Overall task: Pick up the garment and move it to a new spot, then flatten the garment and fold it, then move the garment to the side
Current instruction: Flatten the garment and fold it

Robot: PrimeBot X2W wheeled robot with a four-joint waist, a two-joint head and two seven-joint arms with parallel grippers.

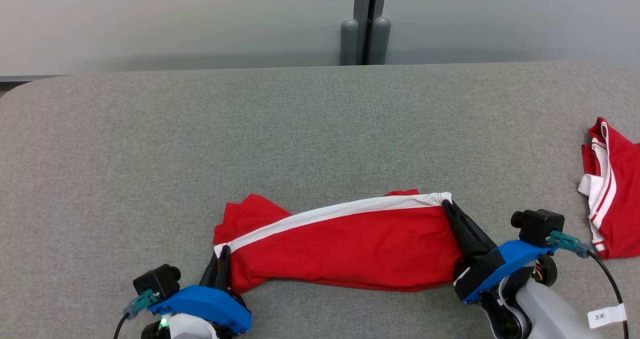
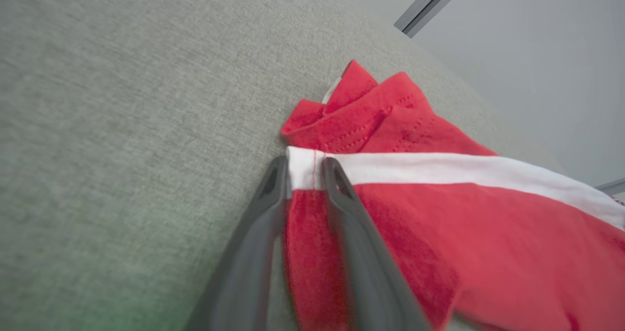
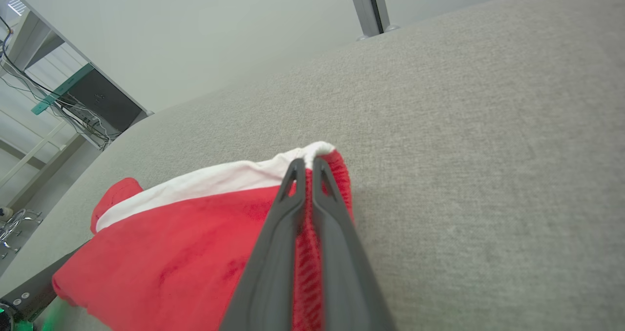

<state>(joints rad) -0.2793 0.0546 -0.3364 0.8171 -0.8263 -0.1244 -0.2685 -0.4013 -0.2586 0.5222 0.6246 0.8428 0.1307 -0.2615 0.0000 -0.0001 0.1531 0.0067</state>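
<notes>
With the right gripper (image 1: pixel 446 207) closed and the left gripper still closing on opposite corners of the red garment (image 1: pixel 345 244), an uneven pull may slip one thin corner free.

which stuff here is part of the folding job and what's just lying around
Job: red garment; right gripper, shut on one end, and left gripper, still closing on the other.
Lying about: crumpled red-and-white cloth at the right edge of the table; grey posts behind.
</notes>
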